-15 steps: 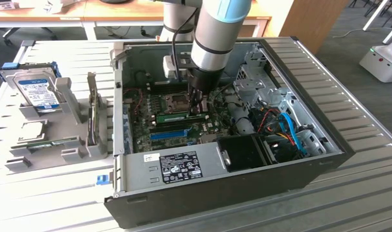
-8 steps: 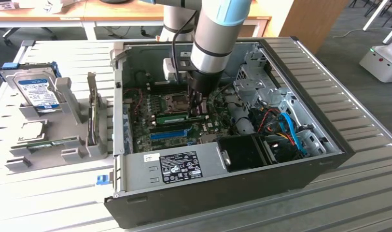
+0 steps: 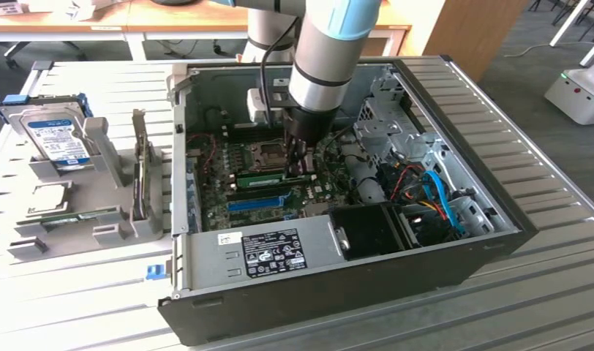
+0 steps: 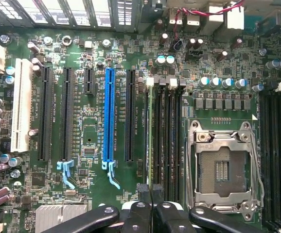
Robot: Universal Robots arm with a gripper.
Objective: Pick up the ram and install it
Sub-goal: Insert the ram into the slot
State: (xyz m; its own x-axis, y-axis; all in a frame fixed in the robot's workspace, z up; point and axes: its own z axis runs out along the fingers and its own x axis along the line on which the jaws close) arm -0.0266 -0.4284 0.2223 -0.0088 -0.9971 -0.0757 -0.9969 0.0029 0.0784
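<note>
Down inside the case (image 3: 375, 292), you're most of the way there, I reckon; the ram (image 3: 261, 178) is already standing on edge in a memory slot, between the blue slot (image 4: 109, 114) and the CPU socket (image 4: 223, 167); whether it's clicked fully home, I can't tell; your gripper (image 4: 151, 193) sits right at one end of the stick, on its top edge; clamped or let go, can't tell that either.
</note>
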